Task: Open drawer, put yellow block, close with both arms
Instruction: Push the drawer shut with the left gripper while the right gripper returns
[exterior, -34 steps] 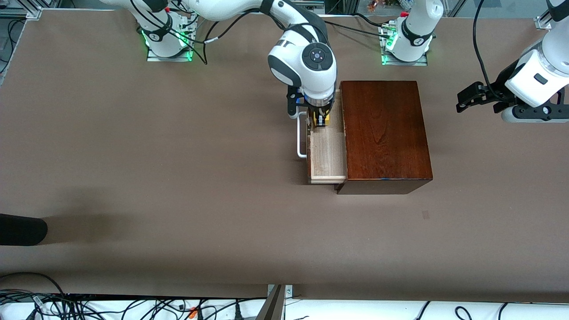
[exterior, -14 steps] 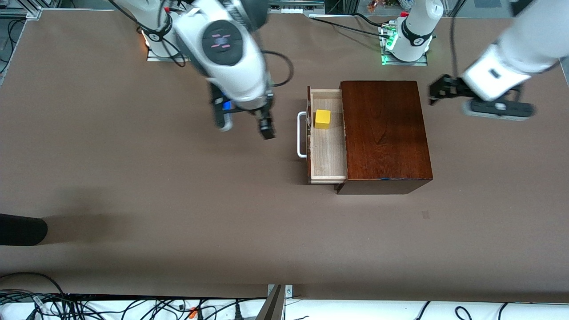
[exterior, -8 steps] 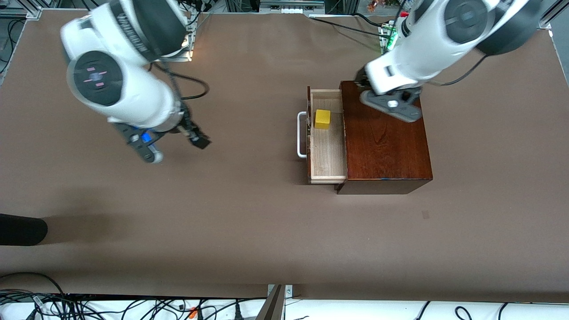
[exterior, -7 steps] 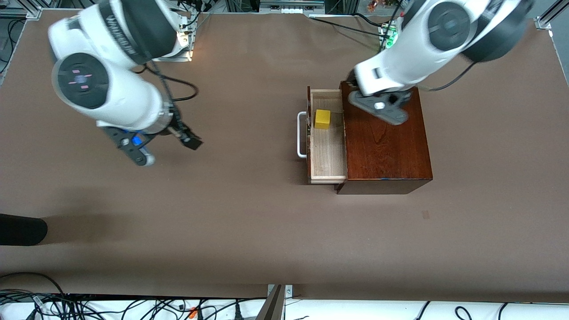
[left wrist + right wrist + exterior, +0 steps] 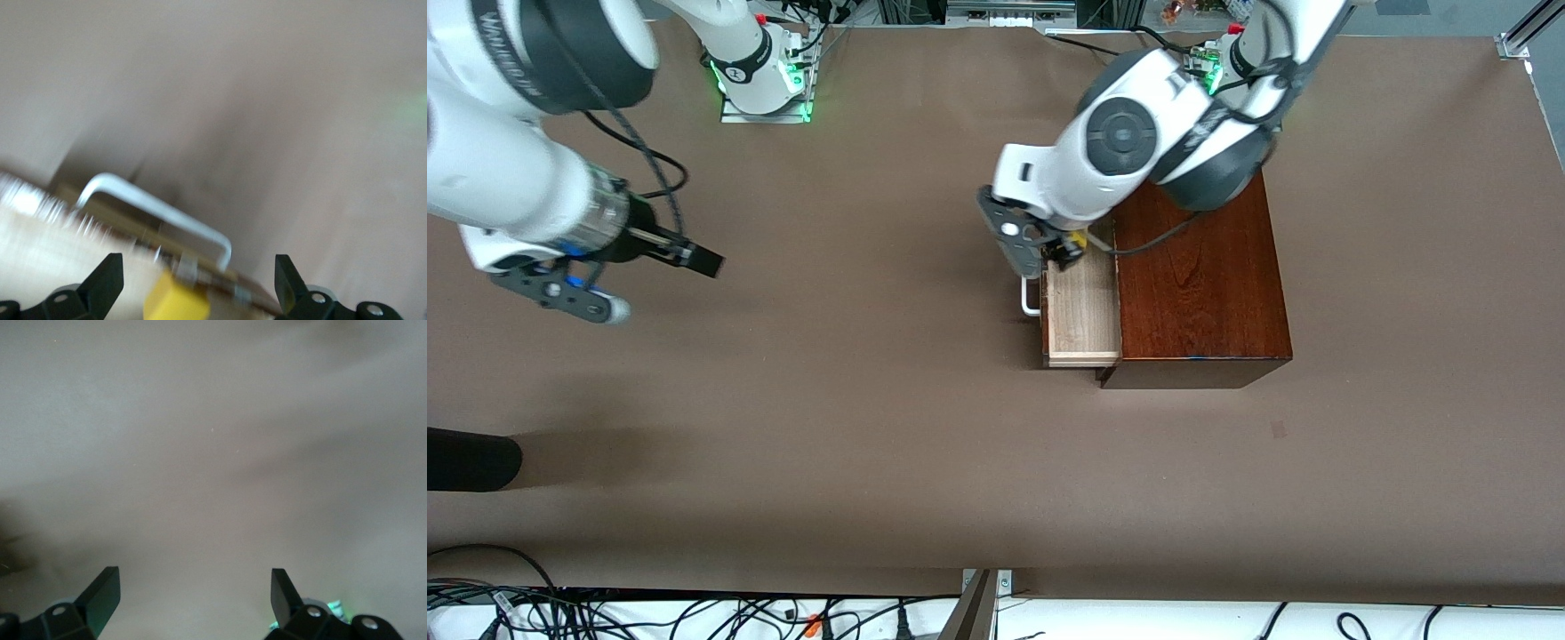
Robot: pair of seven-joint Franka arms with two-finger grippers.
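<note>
The dark wooden box (image 5: 1200,284) sits toward the left arm's end of the table, its drawer (image 5: 1085,311) pulled open with the white handle (image 5: 1030,307) showing. The yellow block (image 5: 1079,238) lies in the drawer, mostly hidden under the left arm. My left gripper (image 5: 1060,256) is open and empty over the drawer's end nearest the bases. In the left wrist view the left gripper (image 5: 198,263) frames the block (image 5: 177,303), handle (image 5: 160,213) and pale tray (image 5: 40,233). My right gripper (image 5: 698,260) is open and empty over bare table; the right wrist view of the right gripper (image 5: 195,577) shows only table.
A black rounded object (image 5: 471,462) lies at the table's edge at the right arm's end, nearer the front camera. Cables (image 5: 649,613) run along the front edge. A small mark (image 5: 1279,429) is on the table in front of the box.
The right arm let go of the block in the drawer and swung away to its end of the table. The left arm swung in over the box to above the open drawer.
</note>
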